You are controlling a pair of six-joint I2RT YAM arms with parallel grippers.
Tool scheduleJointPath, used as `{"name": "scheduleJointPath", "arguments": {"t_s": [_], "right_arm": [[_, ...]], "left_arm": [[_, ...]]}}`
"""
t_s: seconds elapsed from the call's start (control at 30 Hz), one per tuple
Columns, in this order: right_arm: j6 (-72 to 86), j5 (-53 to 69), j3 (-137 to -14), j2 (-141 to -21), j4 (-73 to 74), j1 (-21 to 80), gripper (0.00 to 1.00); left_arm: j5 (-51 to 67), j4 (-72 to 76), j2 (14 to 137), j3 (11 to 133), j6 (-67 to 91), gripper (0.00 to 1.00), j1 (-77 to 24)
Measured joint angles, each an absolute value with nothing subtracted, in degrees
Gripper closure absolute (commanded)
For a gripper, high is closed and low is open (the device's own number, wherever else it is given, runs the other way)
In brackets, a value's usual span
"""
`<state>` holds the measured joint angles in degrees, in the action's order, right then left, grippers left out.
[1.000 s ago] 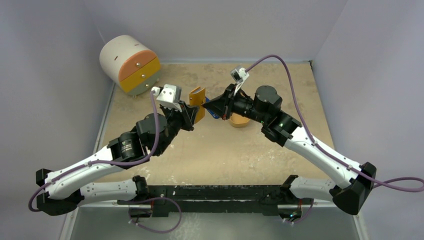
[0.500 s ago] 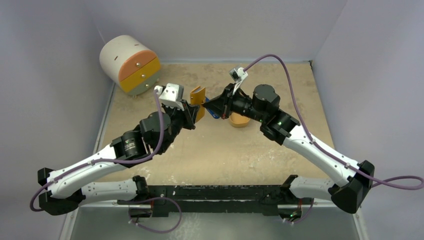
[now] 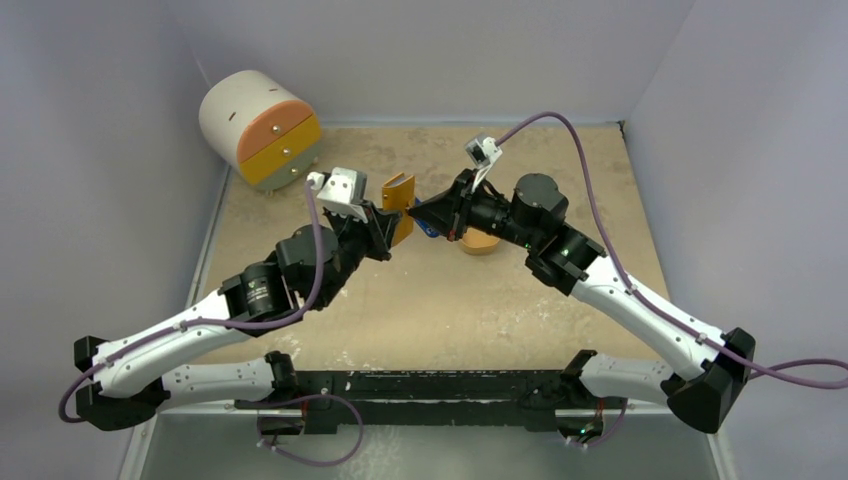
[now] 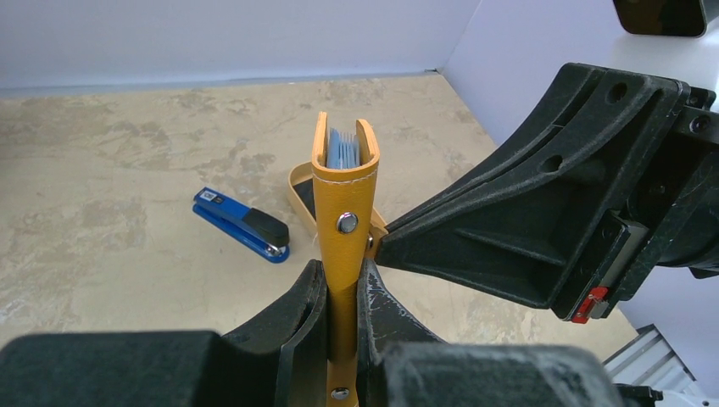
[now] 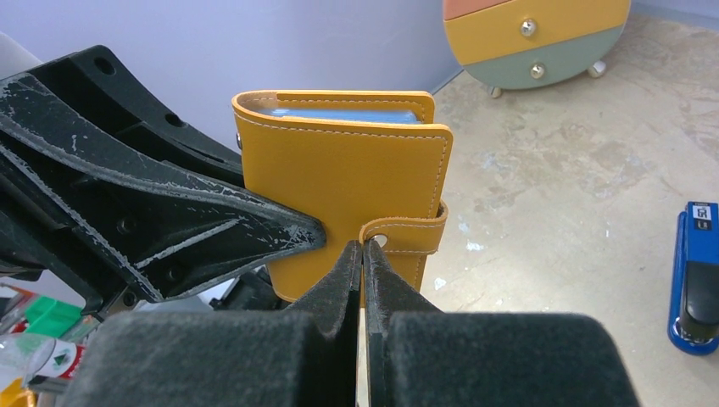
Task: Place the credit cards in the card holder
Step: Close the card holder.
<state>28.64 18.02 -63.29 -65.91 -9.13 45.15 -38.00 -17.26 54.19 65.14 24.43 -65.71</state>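
Top external view shows two arms meeting over the middle of the sandy table (image 3: 330,330), with one orange card holder (image 3: 398,190) raised between them. The left gripper (image 3: 388,226) clamps its lower part and the right gripper (image 3: 419,210) reaches its side from the right. One oval orange tray (image 3: 480,244) sits on the table just behind the right wrist, one blue stapler (image 3: 428,228) peeks out beneath the grippers, and one round drawer unit (image 3: 262,128) with three drawer fronts stands in the far left corner. Left wrist view has the card holder (image 4: 343,203) standing upright and edge-on, its bottom squeezed between the left gripper's (image 4: 342,280) two nearly closed fingers (image 4: 303,292). Two metal snap studs show on its spine, and credit cards (image 4: 343,148) show as thin bluish edges in its open top, too tightly stacked to count. The right gripper's tip (image 4: 383,246) touches the holder's right side at the strap (image 4: 371,242). The stapler (image 4: 242,225) and tray (image 4: 298,188) lie on the table beyond. Right wrist view faces the holder's (image 5: 339,178) broad side. The right gripper (image 5: 363,250) has its fingers pressed fully together on the free end of the one closure strap (image 5: 407,233). The left gripper (image 5: 292,233) grips from the left, with the stapler (image 5: 695,280) and drawer unit (image 5: 534,34) behind.
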Motion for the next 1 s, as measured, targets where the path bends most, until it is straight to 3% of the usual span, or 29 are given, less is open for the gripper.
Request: {"name": "scheduleJointPath", "arguments": {"t_s": [1.0], "right_arm": [[29.12, 19.07, -63.42, -65.84, -10.55, 45.19, 1.0]], "left_arm": [[-28.64, -16.4, 53.52, 65.14, 22.85, 1.0, -63.92]]}}
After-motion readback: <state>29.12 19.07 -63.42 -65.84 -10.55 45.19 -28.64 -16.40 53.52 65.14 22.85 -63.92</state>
